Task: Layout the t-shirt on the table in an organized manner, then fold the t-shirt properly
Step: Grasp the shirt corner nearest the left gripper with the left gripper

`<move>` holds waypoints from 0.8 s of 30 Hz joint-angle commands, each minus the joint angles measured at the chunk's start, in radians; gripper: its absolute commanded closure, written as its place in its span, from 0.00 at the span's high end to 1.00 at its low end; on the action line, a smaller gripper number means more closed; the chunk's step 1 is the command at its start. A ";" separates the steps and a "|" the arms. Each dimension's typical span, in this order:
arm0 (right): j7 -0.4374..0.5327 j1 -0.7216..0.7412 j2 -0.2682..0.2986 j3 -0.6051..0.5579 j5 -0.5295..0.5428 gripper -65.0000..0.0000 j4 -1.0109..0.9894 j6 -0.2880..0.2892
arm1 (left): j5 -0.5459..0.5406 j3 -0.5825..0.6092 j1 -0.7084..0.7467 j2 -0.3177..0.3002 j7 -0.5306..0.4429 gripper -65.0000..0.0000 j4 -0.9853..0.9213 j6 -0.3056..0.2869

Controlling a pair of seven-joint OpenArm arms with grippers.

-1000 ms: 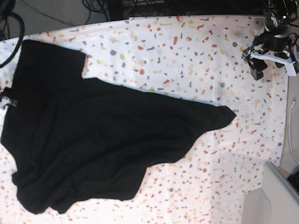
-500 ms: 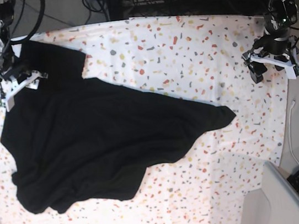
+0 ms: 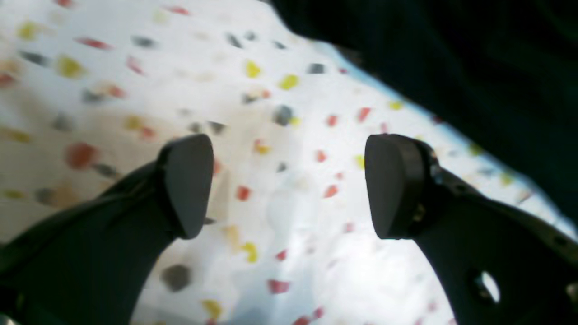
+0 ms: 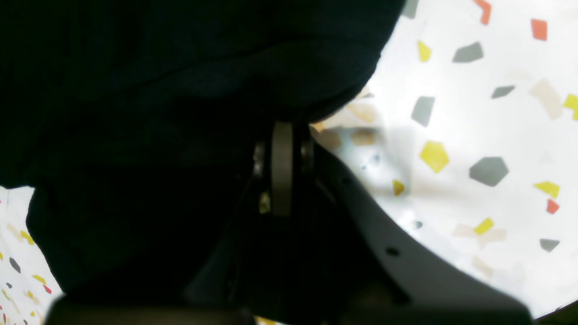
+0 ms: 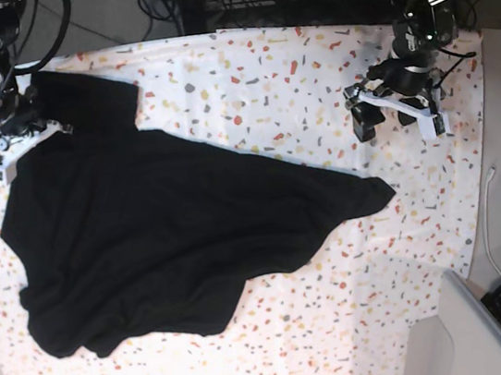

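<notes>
The right wrist view shows the right gripper (image 4: 282, 169) pinched on the t-shirt (image 5: 159, 233) edge; the base view shows the shirt crumpled over the table (image 5: 264, 83), the left gripper (image 5: 391, 114) spread wide and empty just beyond its pointed corner

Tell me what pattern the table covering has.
The table is white, speckled with small red, orange, yellow and grey flecks, clearest in the right wrist view.

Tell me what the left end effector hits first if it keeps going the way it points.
Probably bare table: the open left end effector frames only speckled cloth. The t-shirt lies off to one side; depth is unclear.
</notes>
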 commanded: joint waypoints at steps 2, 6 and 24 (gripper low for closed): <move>-0.037 -0.004 -0.003 -0.004 0.017 0.00 0.001 0.010 | -0.005 -0.057 -0.043 0.031 -0.029 0.77 0.006 0.002; -0.037 -0.001 0.000 -0.004 0.017 0.00 -0.005 0.010 | -0.005 -0.078 -0.131 0.035 -0.027 0.77 -0.064 0.002; -0.039 0.000 0.003 -0.010 0.014 0.00 -0.005 0.010 | -0.005 0.074 -0.442 -0.029 -0.029 0.77 -0.400 0.002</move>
